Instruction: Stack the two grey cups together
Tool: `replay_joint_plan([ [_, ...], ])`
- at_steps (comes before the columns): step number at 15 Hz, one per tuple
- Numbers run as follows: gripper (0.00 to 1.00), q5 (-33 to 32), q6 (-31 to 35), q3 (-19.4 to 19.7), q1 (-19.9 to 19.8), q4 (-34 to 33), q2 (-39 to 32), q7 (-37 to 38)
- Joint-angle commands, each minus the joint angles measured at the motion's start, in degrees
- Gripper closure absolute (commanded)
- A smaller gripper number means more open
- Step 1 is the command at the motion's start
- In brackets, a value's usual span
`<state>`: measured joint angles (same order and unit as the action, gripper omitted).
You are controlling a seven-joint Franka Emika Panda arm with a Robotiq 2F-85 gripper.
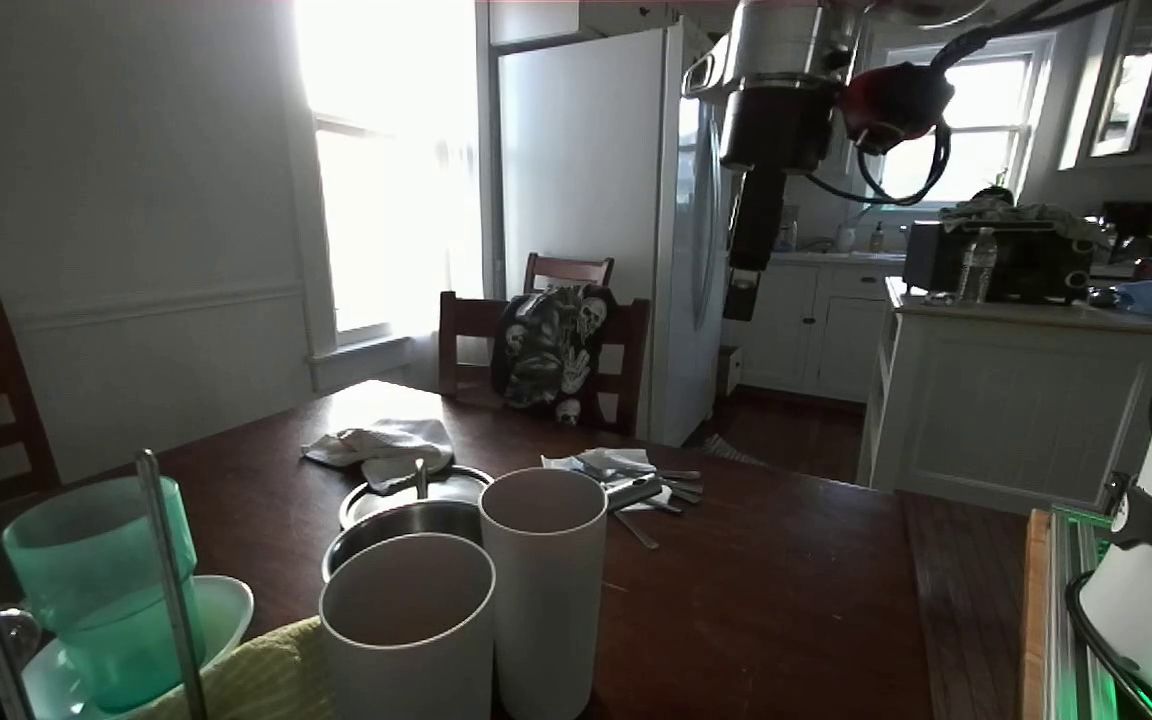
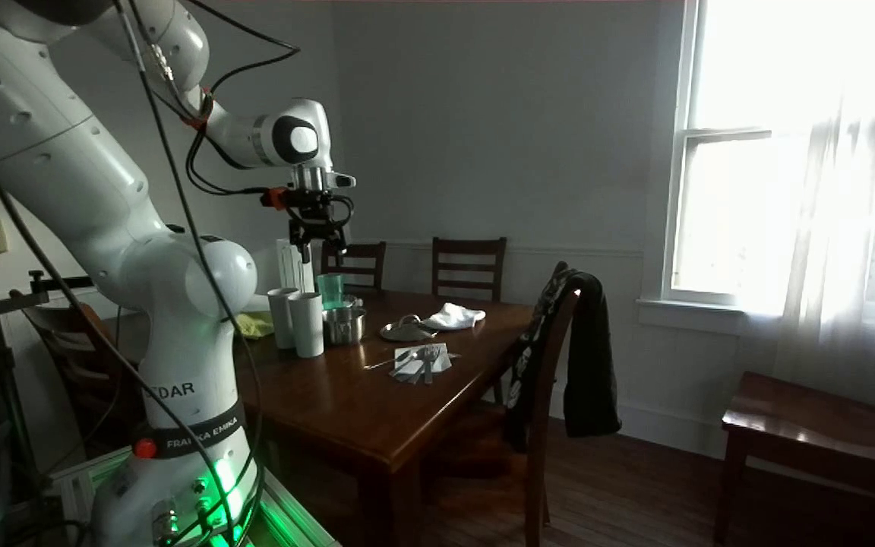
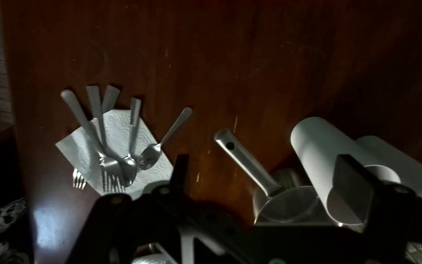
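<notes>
Two tall pale grey-white cups stand upright side by side on the wooden table. In an exterior view they are at the front, a nearer cup [image 1: 406,650] and a farther cup [image 1: 546,600]. Another exterior view shows them at the table's near end, one cup [image 2: 307,327] partly covering another [image 2: 279,315]. In the wrist view the cups [image 3: 324,154] [image 3: 405,165] are at the right; a finger covers part of a mouth. My gripper [image 3: 266,174] is open and empty. It hangs high above the table, pointing down, in both exterior views [image 1: 742,290] [image 2: 323,249].
A metal pot [image 2: 344,327] stands right beside the cups, its handle [image 3: 247,163] sticking out. Cutlery lies on a paper towel [image 3: 115,128]. A lid [image 2: 407,330], a white cloth [image 2: 456,315], a translucent green cup [image 1: 101,590] and a yellow-green cloth [image 1: 261,675] are nearby.
</notes>
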<state>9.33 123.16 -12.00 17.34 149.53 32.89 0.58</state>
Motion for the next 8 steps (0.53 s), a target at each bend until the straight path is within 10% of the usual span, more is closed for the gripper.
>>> replay_joint_plan([
  [1, 0.0, 4.1, 1.3, -3.3, 0.5, -4.9, -7.3, 8.2],
  [8, 0.0, 5.4, 5.8, -4.6, 0.3, -8.6, -12.3, 11.7],
])
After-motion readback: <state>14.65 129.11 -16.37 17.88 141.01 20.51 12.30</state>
